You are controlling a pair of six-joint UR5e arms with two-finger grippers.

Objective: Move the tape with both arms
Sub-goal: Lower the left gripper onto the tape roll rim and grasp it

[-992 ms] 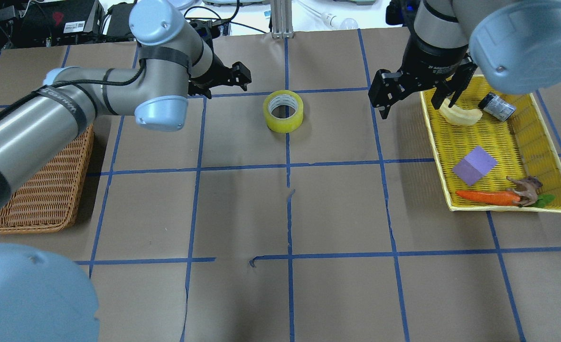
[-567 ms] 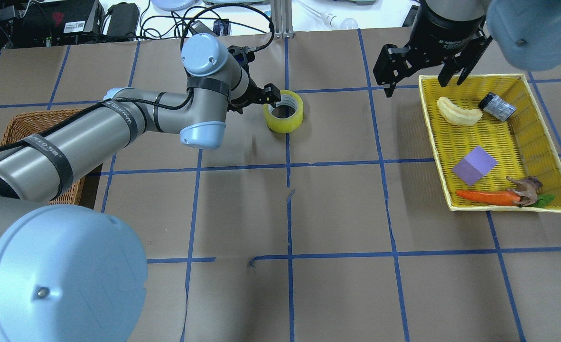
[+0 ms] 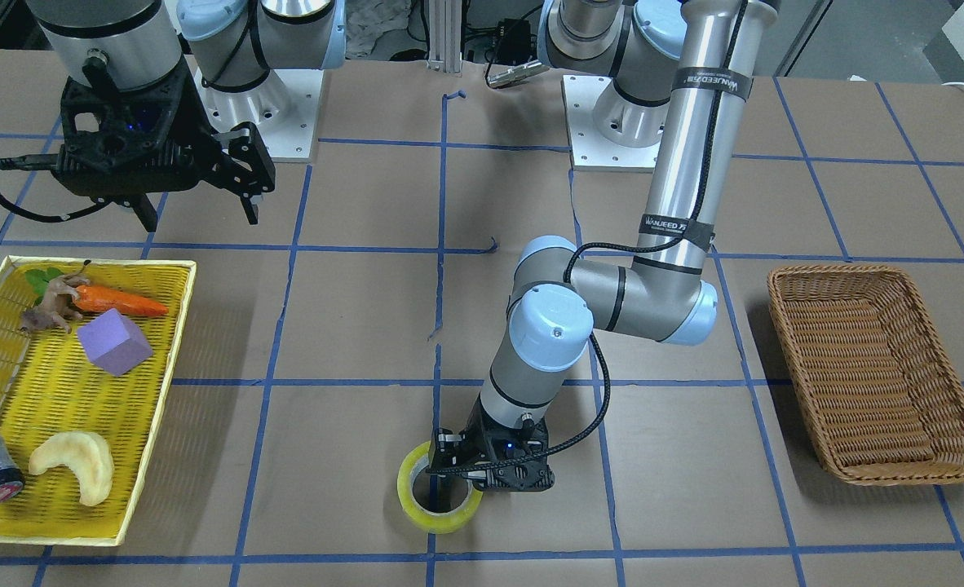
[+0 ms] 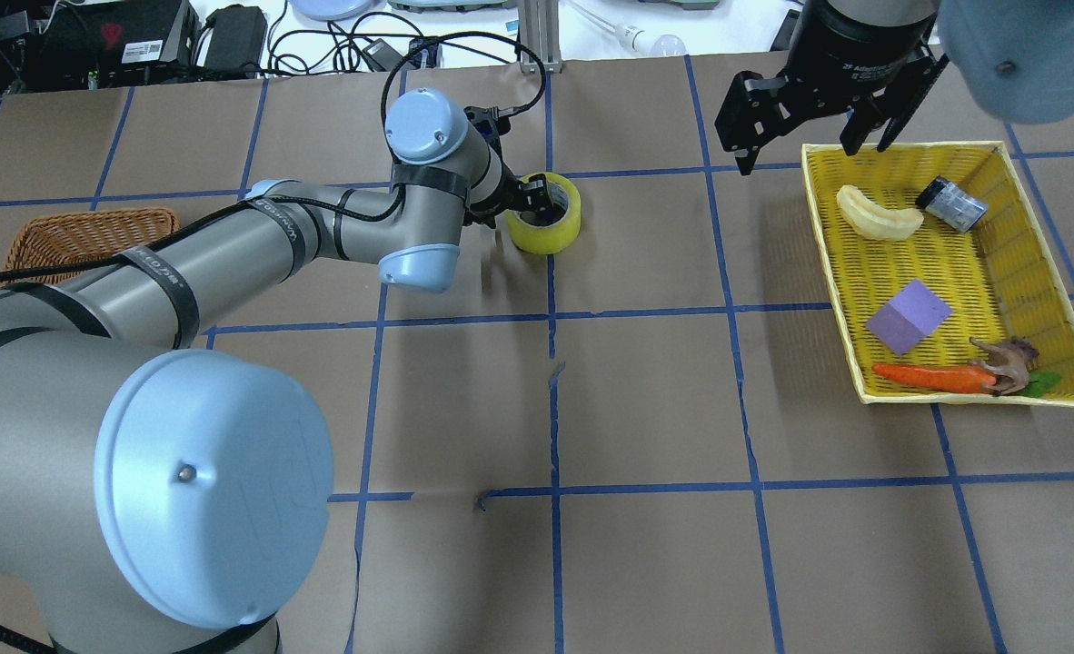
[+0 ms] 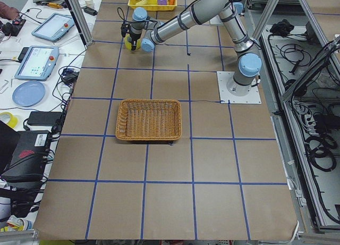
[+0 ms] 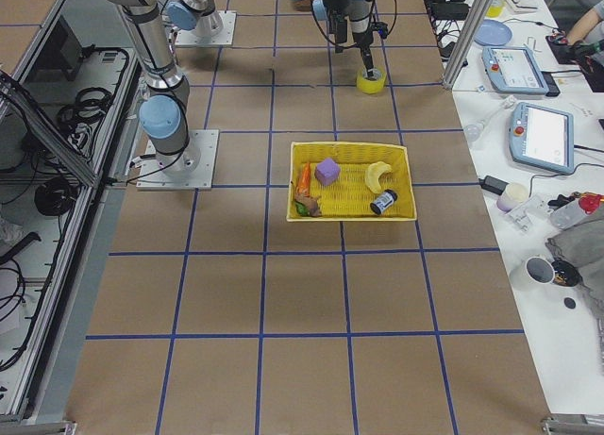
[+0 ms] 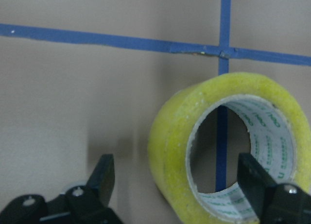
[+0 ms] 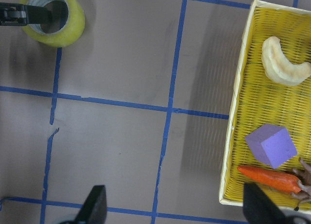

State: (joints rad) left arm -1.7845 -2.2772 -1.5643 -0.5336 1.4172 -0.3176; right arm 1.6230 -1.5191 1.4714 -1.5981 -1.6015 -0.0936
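- The table (image 4: pixel 646 409) is covered in brown paper, crossed by blue tape lines (image 4: pixel 555 318) into squares.
- Along 1 long side of the table stands a white bench (image 5: pixel 21 48) with 2 tablets (image 5: pixel 37 61) and a blue plate (image 5: pixel 27 92).
- Aluminium posts (image 5: pixel 74 16) rise between the table and the bench.
- On the table's opposite side lies grey floor (image 6: pixel 42 359) with coils of black cable (image 6: pixel 42 194).

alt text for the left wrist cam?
The open left gripper straddles one wall of the yellow tape roll, one black finger outside it, the other inside its core. The roll lies flat on brown paper marked with blue grid lines.
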